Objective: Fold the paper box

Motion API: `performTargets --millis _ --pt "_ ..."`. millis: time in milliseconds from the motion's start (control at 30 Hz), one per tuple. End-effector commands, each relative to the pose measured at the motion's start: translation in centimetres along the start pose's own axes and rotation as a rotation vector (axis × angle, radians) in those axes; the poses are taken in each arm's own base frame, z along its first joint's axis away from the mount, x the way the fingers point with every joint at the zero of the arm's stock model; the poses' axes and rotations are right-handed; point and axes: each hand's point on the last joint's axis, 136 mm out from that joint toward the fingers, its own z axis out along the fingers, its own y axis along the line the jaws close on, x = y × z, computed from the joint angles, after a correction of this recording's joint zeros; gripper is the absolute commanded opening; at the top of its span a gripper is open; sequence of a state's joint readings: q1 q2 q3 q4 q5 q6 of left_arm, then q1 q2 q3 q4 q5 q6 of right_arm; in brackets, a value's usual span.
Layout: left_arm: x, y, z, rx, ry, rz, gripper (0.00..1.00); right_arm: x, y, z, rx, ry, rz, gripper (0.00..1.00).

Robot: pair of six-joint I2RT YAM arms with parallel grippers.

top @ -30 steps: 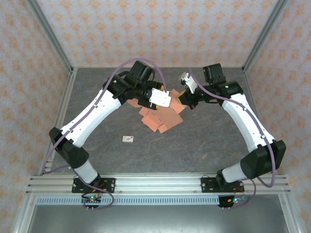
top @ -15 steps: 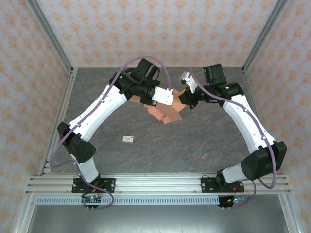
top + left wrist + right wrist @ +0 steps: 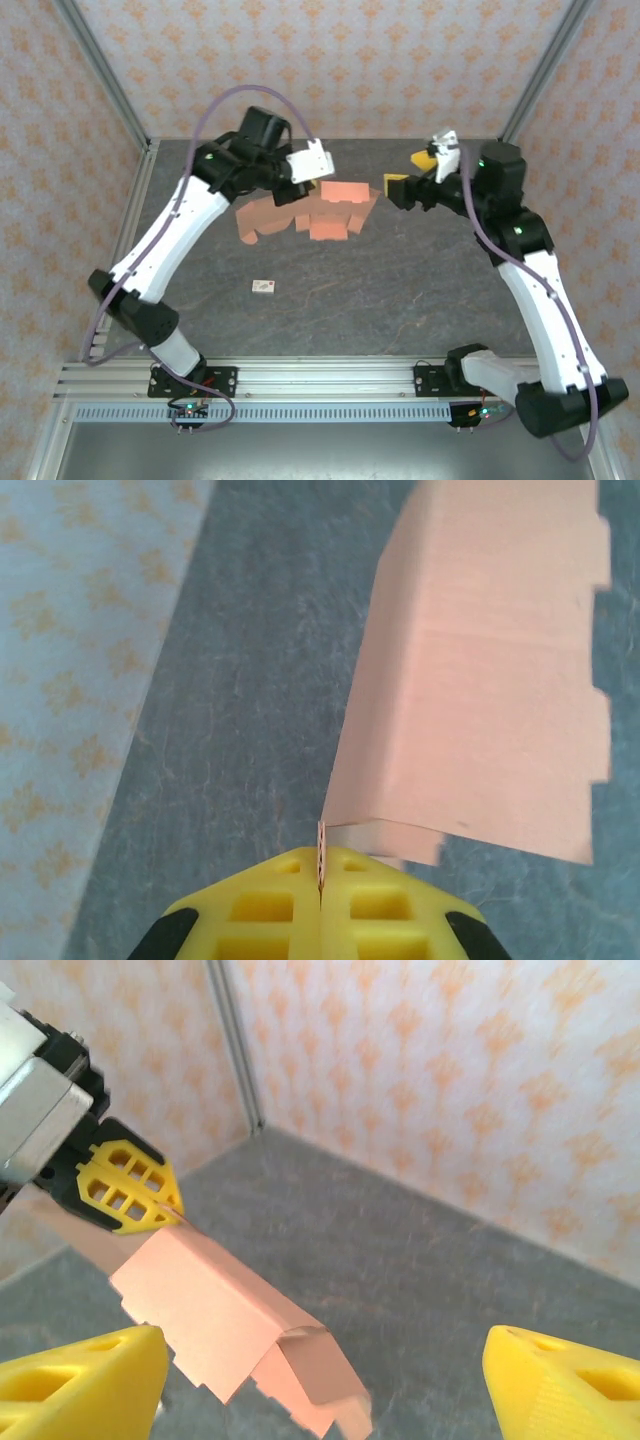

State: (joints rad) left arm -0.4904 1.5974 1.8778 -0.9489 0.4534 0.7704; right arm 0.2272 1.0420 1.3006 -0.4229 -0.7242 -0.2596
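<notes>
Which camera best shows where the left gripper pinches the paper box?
Left wrist: the shut left gripper clamps the paper box edge up close. Right wrist shows that pinch from farther off; the top view shows the whole box, the pinch tiny.

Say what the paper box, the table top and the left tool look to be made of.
Paper box: thin matte salmon card; it holds sharp creases and die-cut notches.
Table top: dark grey, stone-like mottling, possibly a printed mat.
Left tool: yellow plastic fingers, moulded with open cells.

The paper box (image 3: 480, 680) is cut off at the top edge.
</notes>
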Motion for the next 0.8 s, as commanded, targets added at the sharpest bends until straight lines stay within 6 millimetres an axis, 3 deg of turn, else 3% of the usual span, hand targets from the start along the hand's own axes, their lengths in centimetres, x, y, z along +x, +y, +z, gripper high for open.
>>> performTargets --millis 0,267,600,700,767 --pt "-1.4 0.3 -2.3 0.018 -0.172 -0.283 0.00 -0.7 -0.3 -0.1 -0.014 -0.095 0.042 0.83" --pt "-0.2 -0.6 -3.1 0.225 -0.307 -0.567 0.00 4.6 -0.8 3.8 -0.159 -0.109 0.018 0.82" --pt "-0.3 -1.6 -2.8 0.327 -0.308 -0.639 0.00 10.0 -1.6 8.5 -0.303 -0.058 0.012 0.74" --pt "-0.1 -1.6 -2.8 0.321 -0.305 -0.639 0.00 10.3 -1.3 9.1 -0.357 -0.050 0.024 0.68" --pt "0.0 -1.4 -2.7 0.313 -0.298 -0.645 0.00 10.3 -0.8 9.1 -0.399 -0.051 0.032 0.57"
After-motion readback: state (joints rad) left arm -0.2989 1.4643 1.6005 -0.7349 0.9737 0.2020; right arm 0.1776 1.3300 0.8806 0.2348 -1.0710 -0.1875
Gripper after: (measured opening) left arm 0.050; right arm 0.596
